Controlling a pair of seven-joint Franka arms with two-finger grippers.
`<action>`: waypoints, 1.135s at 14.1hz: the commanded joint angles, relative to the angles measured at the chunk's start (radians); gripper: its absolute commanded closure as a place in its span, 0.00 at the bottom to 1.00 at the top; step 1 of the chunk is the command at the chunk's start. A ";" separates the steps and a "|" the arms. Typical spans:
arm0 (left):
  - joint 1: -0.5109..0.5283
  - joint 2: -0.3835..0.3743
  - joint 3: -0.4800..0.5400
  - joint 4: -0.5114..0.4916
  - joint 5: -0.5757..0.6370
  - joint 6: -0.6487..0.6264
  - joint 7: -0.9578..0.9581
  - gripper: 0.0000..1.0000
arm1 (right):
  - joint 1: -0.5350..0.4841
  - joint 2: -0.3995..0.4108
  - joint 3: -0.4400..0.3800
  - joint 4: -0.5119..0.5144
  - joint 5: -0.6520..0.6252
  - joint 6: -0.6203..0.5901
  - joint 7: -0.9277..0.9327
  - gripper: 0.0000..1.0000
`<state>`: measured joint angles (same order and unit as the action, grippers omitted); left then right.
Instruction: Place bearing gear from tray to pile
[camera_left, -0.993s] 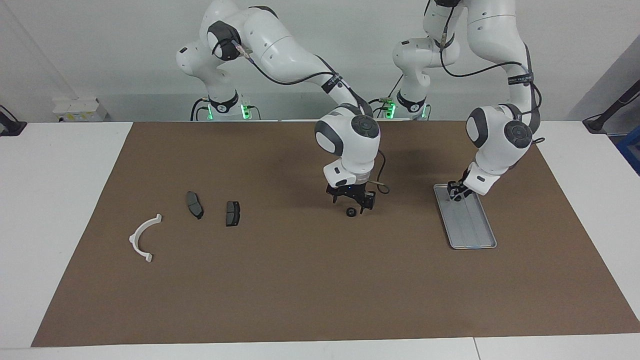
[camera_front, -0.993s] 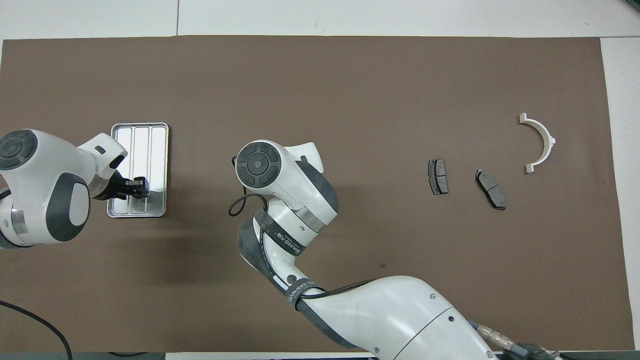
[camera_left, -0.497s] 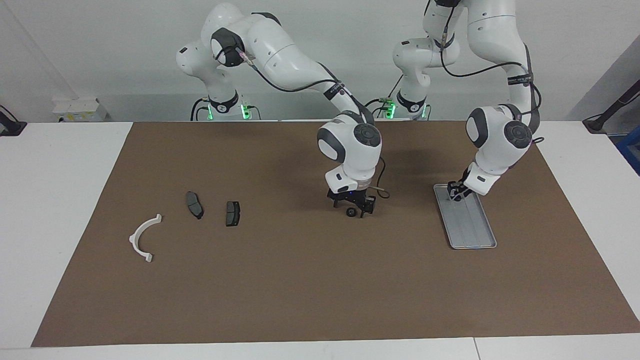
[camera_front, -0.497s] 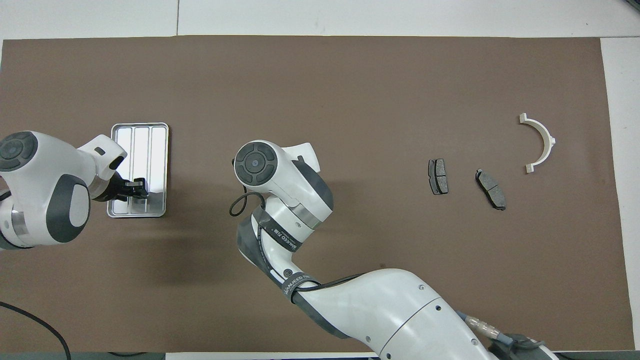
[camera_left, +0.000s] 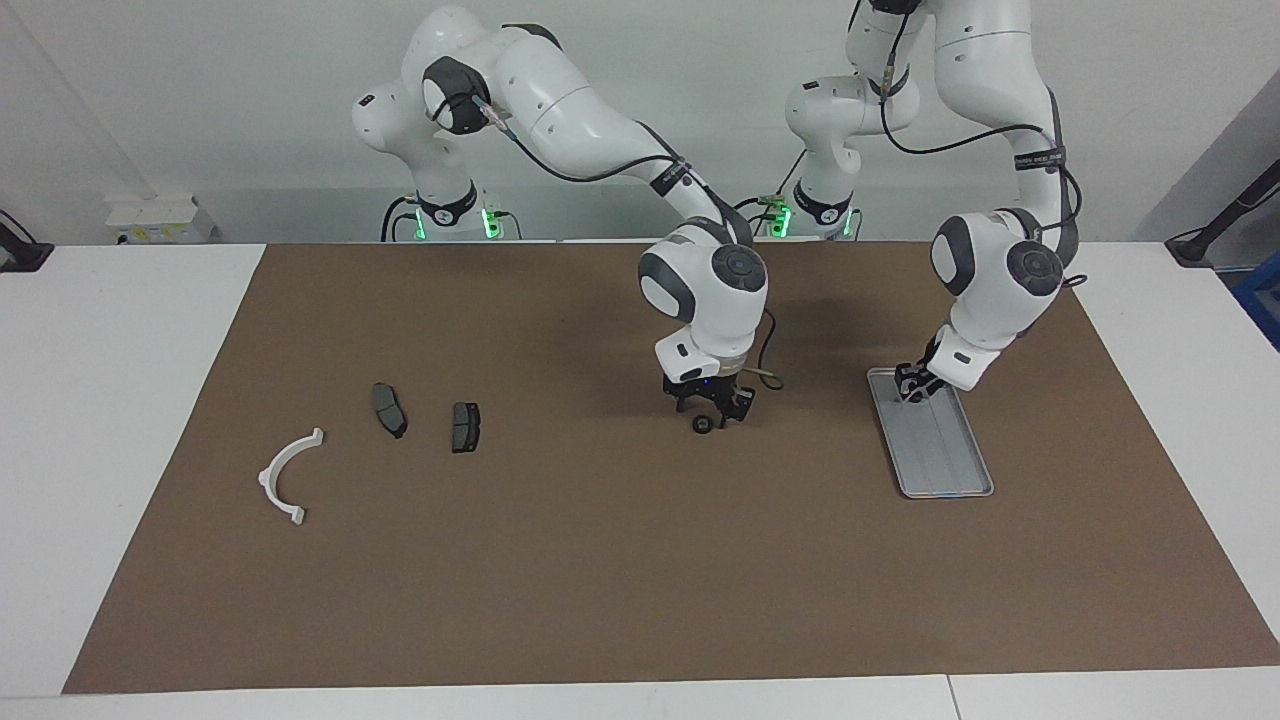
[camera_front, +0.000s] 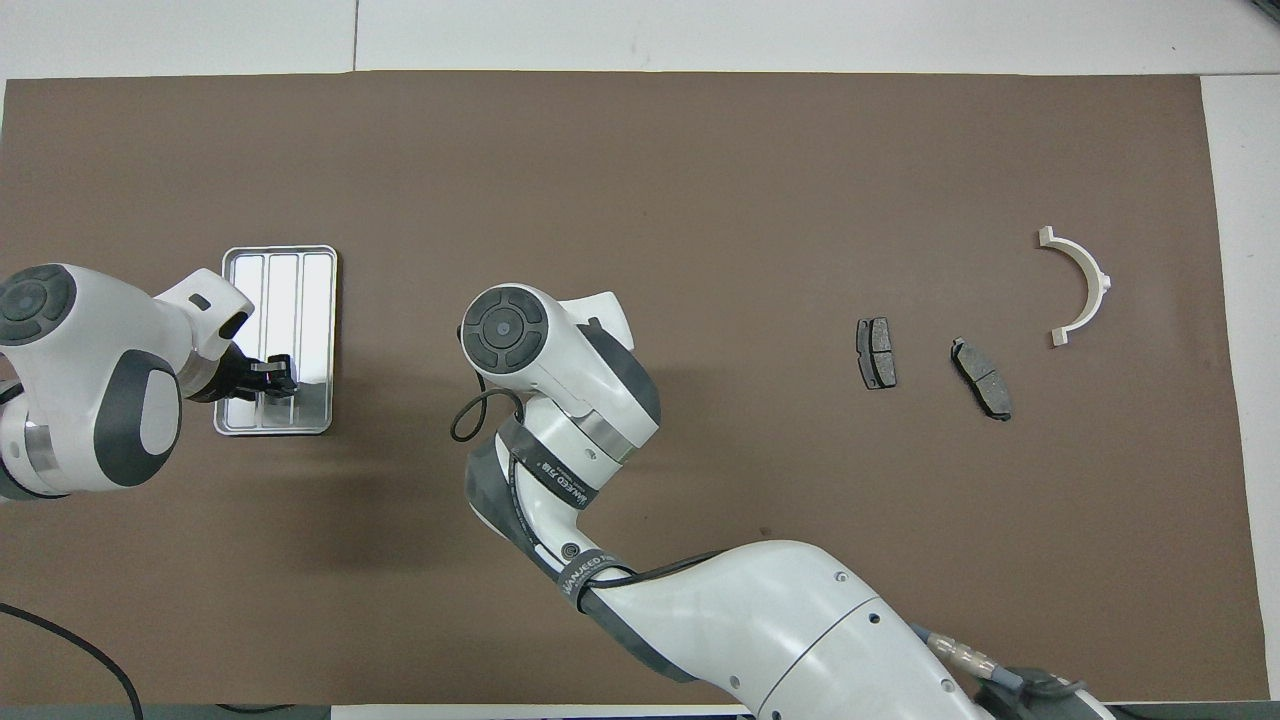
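Bearing gear (camera_left: 703, 425) sits on the mat mid-table, well apart from the pile (camera_left: 391, 410). Right gripper (camera_left: 712, 414) is down around it, fingers narrowing, grip unconfirmed imo. Off-centre pinch could squirt it sideways. Left gripper (camera_left: 911, 385) waits over the tray (camera_left: 950, 475), can't tell its fingers.

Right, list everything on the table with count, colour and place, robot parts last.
Flat ridged silver-grey metal tray: one, toward the left arm's end of the brown mat.
Small black ring-shaped bearing gear: one, on the mat mid-table.
Dark grey brake-pad-shaped pieces: two, toward the right arm's end.
White semicircular plastic bracket: one, beside the pads.
Brown mat: one, covering the table.
Right claw: down at the gear.
Left claw: at the tray's end nearer the robots.
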<state>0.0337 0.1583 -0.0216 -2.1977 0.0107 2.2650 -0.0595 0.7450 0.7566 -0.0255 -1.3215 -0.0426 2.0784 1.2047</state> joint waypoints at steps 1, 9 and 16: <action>0.011 -0.028 -0.006 -0.037 -0.005 0.028 -0.010 0.56 | -0.029 0.018 0.016 0.028 0.021 -0.014 -0.028 0.45; 0.009 -0.022 -0.006 -0.039 -0.005 0.041 -0.010 0.72 | -0.029 0.020 0.016 0.027 0.049 0.002 -0.028 0.91; -0.003 -0.019 -0.008 -0.027 -0.006 0.024 -0.045 0.92 | -0.067 0.004 0.016 0.066 0.041 -0.056 -0.071 1.00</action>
<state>0.0337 0.1581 -0.0221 -2.2066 0.0107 2.2820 -0.0684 0.7159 0.7572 -0.0228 -1.3061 -0.0174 2.0728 1.1764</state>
